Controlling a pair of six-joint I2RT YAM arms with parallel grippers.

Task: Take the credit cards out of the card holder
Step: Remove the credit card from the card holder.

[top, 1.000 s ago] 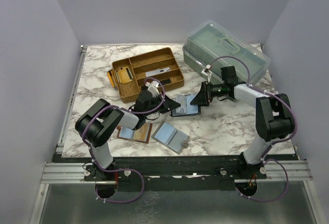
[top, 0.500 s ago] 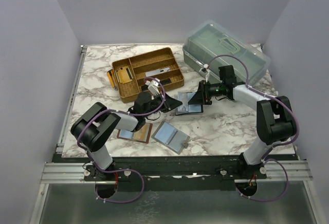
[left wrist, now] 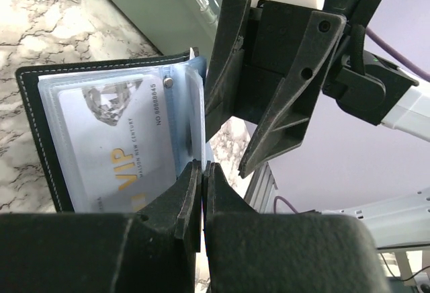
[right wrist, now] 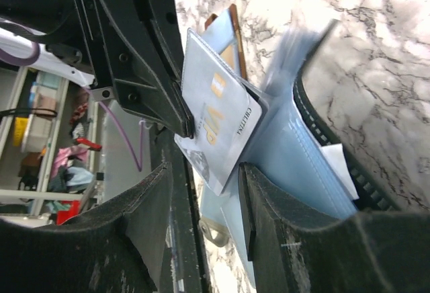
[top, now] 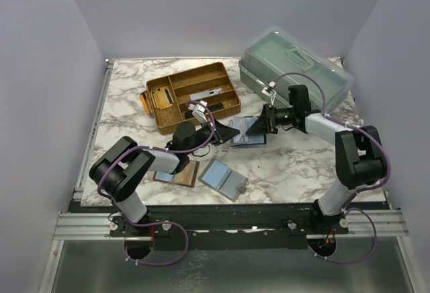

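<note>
Black card holder (left wrist: 30, 138) with white stitching and blue-grey pockets. Pale silvery-blue credit card (left wrist: 114, 138) with gold VIP lettering. White table (top: 295, 165), grey marble veins. Golden-tan tray (top: 191, 72) far left.

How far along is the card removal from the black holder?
Done: card holder is open. In hand: left gripper is shut on the edge of a pocket page, cards still in the holder; right gripper is open beside it. Left: pull a card clear, then check for more.
</note>
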